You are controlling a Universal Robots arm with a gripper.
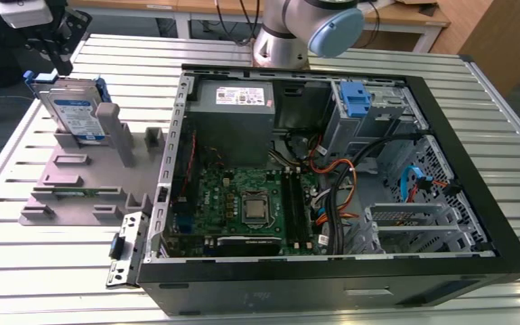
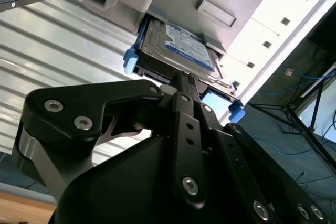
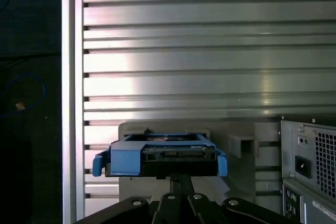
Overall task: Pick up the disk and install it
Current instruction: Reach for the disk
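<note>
The arm [image 1: 283, 42] shows in the exterior view as a silver-grey column at the upper middle of the frame, its base joint closed by a pale blue cap [image 1: 337, 30]. At the top corner on the exterior view's left, a light grey wrist housing [image 1: 24, 10] carries the black gripper [image 1: 61, 64], which hangs with its fingers pointing straight down. In both wrist views the gripper [image 2: 181, 78] [image 3: 181, 180] is seen from behind. Black linkage bars [image 2: 84, 114] studded with silver screws spread out from the body and run in to two slim, straight fingers [image 2: 190, 129] that lie pressed together side by side, with no gap visible between their tips.
</note>
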